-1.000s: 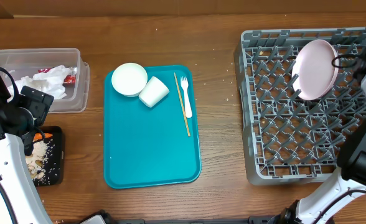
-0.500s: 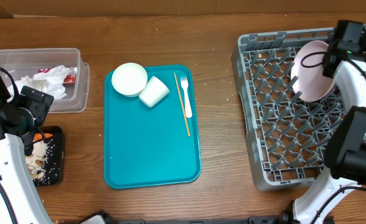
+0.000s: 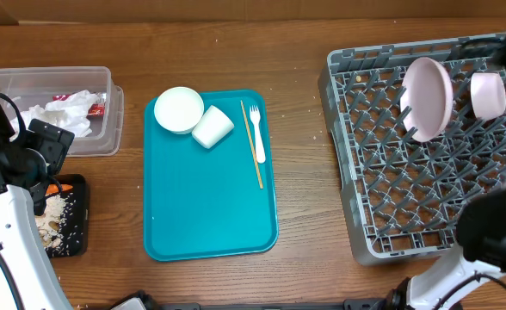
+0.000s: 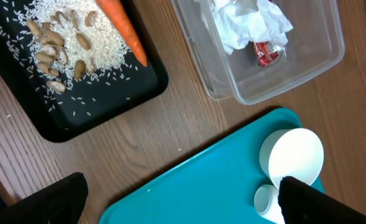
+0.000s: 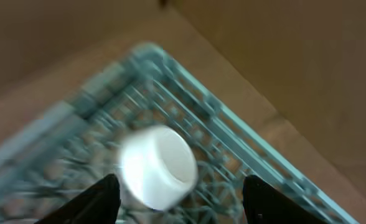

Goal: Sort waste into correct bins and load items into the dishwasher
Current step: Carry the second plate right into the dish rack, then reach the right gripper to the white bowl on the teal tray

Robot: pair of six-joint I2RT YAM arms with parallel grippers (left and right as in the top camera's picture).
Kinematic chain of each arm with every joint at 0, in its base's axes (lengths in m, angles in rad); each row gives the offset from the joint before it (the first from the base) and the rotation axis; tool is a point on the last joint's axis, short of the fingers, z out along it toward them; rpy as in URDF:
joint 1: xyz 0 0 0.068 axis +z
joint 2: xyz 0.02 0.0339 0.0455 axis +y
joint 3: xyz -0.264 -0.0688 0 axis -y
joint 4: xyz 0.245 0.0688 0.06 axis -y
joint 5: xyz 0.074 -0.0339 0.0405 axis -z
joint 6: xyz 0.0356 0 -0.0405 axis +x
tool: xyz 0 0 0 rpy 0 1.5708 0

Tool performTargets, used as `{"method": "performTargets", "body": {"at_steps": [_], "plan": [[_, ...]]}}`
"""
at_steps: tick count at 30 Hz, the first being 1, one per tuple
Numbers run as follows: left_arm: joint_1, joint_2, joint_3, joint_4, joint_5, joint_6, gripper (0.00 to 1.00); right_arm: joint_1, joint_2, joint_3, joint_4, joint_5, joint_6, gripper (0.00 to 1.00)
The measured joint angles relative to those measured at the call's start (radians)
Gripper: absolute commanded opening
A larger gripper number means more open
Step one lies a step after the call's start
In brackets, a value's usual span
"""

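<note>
Rack: A large square grey plastic dish rack (image 3: 408, 198) on the wooden worktop (image 3: 305, 258) carries a pale pink round plate (image 3: 427, 97) on edge and a pale pink bowl (image 3: 488, 95) beside it.
Right claw (image 5: 180, 180): Hangs over the pink bowl, fingers spread, gripping nothing; the view is blurred.
Left claw (image 4: 182, 183): Spread wide and empty to the left of the teal serving tray (image 3: 210, 207).
Awaiting loading: A white round bowl (image 3: 179, 109), a small white cup (image 3: 212, 127) tipped on its side and a white plastic fork (image 3: 256, 133) lie on the tray.
Handling: All look light, stiff and smooth, so likely slippery. Pinch the bowl over its rim, the cup, which may roll, at its mouth, and the flat fork across its handle.
</note>
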Motion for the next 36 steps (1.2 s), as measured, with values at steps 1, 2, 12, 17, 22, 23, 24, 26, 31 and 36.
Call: {"method": "performTargets", "body": {"at_steps": [1,2,12,17,22,23,24,26,31,36], "plan": [[0.000,0.000,0.000,0.000,0.000,0.000,1.00,0.004,-0.018,0.048,-0.036,-0.088,0.011,0.82],[0.000,0.000,0.000,0.000,0.000,0.000,1.00,0.016,-0.037,0.080,-0.048,-0.179,0.023,0.87],[0.000,0.000,0.000,0.000,0.000,0.000,1.00,0.352,-0.097,0.100,-0.082,-0.922,-0.008,0.96],[0.000,0.000,0.000,0.000,0.000,0.000,1.00,0.681,-0.045,0.082,-0.020,-0.838,-0.046,0.96],[0.000,0.000,0.000,0.000,0.000,0.000,1.00,0.946,0.162,0.069,0.051,-0.638,-0.056,0.96],[0.000,0.000,0.000,0.000,0.000,0.000,1.00,0.973,0.194,0.068,0.059,-0.603,-0.052,0.96],[0.000,0.000,0.000,0.000,0.000,0.000,1.00,1.002,0.228,0.066,0.076,-0.563,-0.040,0.96],[0.000,0.000,0.000,0.000,0.000,0.000,1.00,1.070,0.314,0.062,0.124,-0.432,-0.005,0.96],[0.000,0.000,0.000,0.000,0.000,0.000,1.00,1.075,0.411,0.062,0.154,-0.340,0.012,0.95],[0.000,0.000,0.000,0.000,0.000,0.000,1.00,1.069,0.425,0.061,0.161,-0.322,0.015,0.82]]}}
